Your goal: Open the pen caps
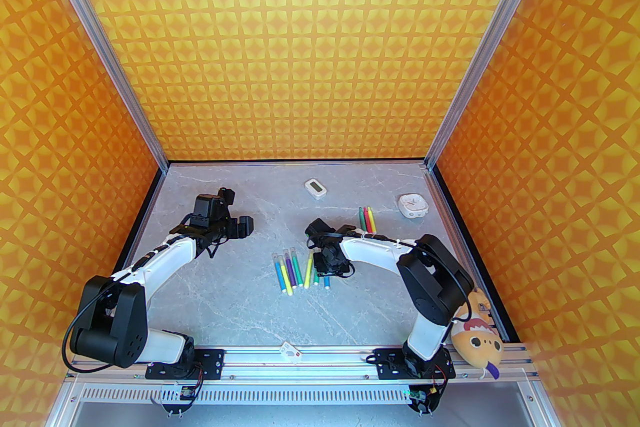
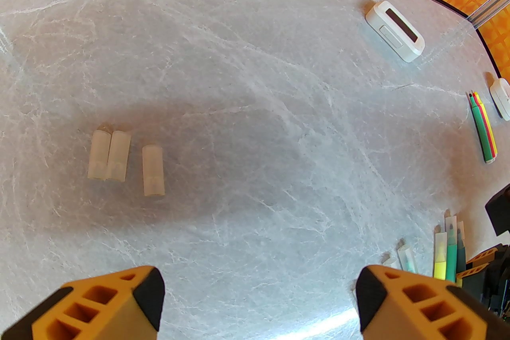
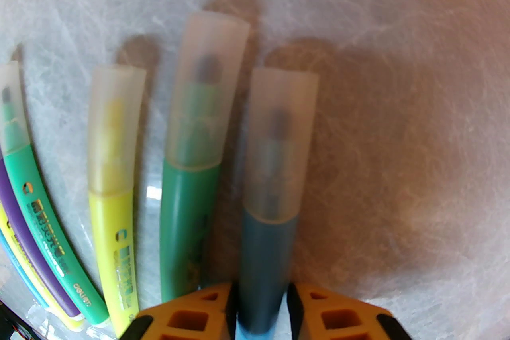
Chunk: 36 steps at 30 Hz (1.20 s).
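Overhead view of a grey marbled tabletop inside an orange patterned enclosure, with two robot arms reaching in from the bottom edge. Just right of centre, the right pincer is down over the right end of a row of capped pens lying side by side. Its wrist camera shows it at the bottom of the frame, clenched low on the barrel of a dark blue pen. The frosted cap therefore sticks out free at centre, a hold that looks meant to leave the cap exposed for pulling. Left of centre in the overhead view, the left pincer hangs released and empty with its jaws wide, probably ready to take that cap. Its own camera shows three loose caps lying close together at centre left, apparently a drop spot for removed caps. Three pens that appear uncapped lie grouped apart, to the upper right of the row, seemingly the finished pile.
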{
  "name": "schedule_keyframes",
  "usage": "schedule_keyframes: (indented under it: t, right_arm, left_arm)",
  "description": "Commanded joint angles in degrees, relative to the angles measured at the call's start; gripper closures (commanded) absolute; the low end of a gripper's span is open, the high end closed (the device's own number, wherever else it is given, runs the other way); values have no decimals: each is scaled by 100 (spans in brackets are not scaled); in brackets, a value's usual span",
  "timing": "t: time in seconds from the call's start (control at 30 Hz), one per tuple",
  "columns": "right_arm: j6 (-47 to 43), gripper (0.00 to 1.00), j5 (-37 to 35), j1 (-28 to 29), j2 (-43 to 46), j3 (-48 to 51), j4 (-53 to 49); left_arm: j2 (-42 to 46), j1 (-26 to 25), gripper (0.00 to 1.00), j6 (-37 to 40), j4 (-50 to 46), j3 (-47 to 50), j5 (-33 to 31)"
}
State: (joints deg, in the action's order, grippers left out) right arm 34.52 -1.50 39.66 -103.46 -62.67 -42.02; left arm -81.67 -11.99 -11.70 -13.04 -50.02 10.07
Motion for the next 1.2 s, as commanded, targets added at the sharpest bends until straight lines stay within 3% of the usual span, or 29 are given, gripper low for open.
schedule_keyframes:
  t: [0.0, 0.6, 0.93, 1.17]
  right_arm:
    - [28, 72, -475, -45, -461, 17, 186]
    - [46, 85, -535, -37, -932, -351, 289]
    - [-165, 100, -860, -39, -173, -246, 245]
    - [-562, 100, -714, -100, 482, -106, 467]
  left_arm:
    - [170, 47, 16, 95, -25, -45, 102]
    - [169, 56, 16, 142, -132, -153, 139]
    - [81, 47, 16, -88, 97, -202, 979]
    - [-12, 21, 17, -325, 292, -247, 1616]
